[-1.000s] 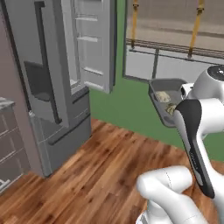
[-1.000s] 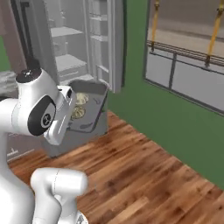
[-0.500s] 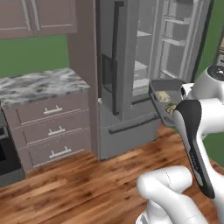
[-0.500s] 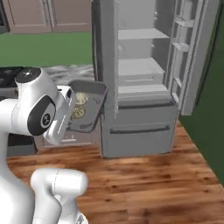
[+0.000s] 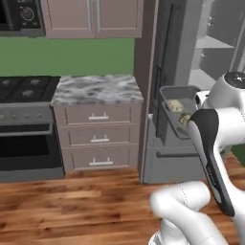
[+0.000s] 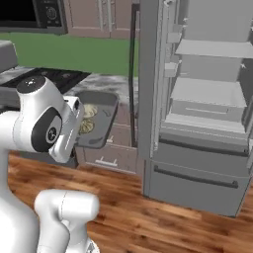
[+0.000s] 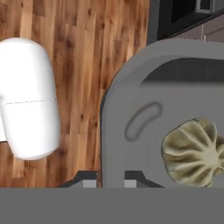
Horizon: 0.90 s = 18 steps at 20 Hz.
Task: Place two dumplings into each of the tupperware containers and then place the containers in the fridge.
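A tupperware container [image 7: 131, 109], a shallow grey tub, hangs in the air, and my gripper [image 7: 107, 177] is shut on its near rim. One pleated tan dumpling [image 7: 194, 151] lies inside it in the hand view. From the left base view the container [image 5: 178, 92] shows beside my hand with two dumplings [image 5: 174, 106] in it. In the right base view the container [image 6: 104, 118] and its dumplings [image 6: 88, 111] float left of the fridge [image 6: 207, 94], which stands open with pale shelves. The fridge [image 5: 167, 62] rises just behind the tub in the left base view.
A marble counter [image 5: 95, 88] over drawers [image 5: 98, 136] stands left of the fridge, with a black stove and oven [image 5: 24, 143] further left. The open fridge door [image 6: 148, 74] juts out between tub and shelves. Wooden floor [image 5: 72, 206] lies below.
The whole picture has swung, so the camera has moved: counter and stove have come into view and the fridge sits to the right. The container stays in my shut gripper.
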{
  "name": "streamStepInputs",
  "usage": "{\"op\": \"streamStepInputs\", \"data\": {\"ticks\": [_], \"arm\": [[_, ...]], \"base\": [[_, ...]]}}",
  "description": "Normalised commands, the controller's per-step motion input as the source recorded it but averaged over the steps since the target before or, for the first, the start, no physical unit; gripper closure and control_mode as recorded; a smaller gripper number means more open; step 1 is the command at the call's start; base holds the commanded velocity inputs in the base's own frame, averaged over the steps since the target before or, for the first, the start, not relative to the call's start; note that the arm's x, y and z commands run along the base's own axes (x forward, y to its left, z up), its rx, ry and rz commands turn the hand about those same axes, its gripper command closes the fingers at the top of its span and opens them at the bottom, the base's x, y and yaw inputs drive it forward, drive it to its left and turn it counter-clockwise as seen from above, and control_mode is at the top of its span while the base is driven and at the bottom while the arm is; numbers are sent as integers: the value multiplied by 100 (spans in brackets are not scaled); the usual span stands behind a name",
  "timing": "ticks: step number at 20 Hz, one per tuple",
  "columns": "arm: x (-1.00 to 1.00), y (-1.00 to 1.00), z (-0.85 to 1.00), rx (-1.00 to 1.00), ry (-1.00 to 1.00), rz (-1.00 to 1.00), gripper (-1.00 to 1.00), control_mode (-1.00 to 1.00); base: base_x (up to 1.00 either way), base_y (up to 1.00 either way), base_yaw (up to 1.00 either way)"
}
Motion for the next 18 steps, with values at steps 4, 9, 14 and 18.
{"op": "streamStepInputs", "data": {"ticks": [4, 9, 14, 18], "arm": [[0, 0, 0, 0, 0, 0, 100, 100], [0, 0, 0, 0, 0, 0, 100, 100], [0, 0, 0, 0, 0, 0, 100, 100], [0, 0, 0, 0, 0, 0, 100, 100]], "base": [[30, -60, 2], [27, -61, -11], [50, -44, -20], [93, -36, -11]]}}
